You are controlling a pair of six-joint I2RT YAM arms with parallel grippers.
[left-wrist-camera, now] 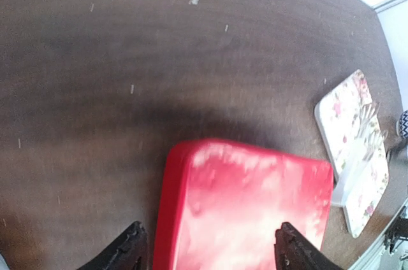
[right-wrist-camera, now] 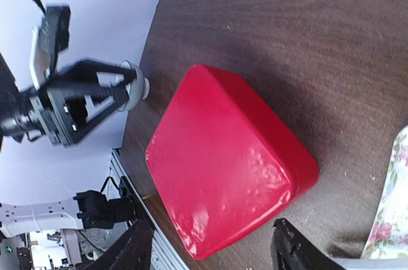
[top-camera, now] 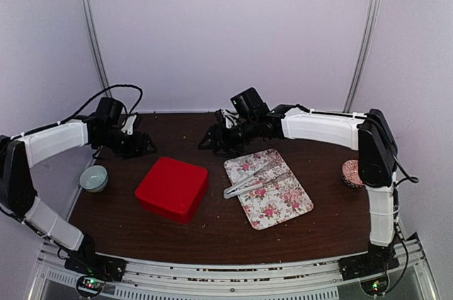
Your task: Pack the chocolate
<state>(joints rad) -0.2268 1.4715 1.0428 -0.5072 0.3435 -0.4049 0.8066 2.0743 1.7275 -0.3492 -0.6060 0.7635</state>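
- The chocolate cannot be made out in any view, so I cannot tell where it lies.
- The red box (top-camera: 172, 188) sits closed on the desk (top-camera: 233, 236), square with rounded corners and a glossy top.
- Just right of the red box lies a rose-printed tray (top-camera: 287, 206), turned at a slant and apart from the box.
- Pale tongs (top-camera: 253, 180) lie across the tray's half nearer the red box.
- Well right of the red box, past the tray, a small round patterned container (top-camera: 350, 172) stands partly hidden by the right arm. Its contents are too small to tell.
- Left of the red box, at the desk's edge, stands a small pale-green bowl (top-camera: 93, 178).
- The left fingers (left-wrist-camera: 127, 252) hang above the desk behind and left of the red box. They are spread wide and hold nothing, and the wrist view shows the box's top below them.
- The right fingers (right-wrist-camera: 290, 248) hover behind the red box's right corner, near the far end of the tray. They are also spread apart and empty.
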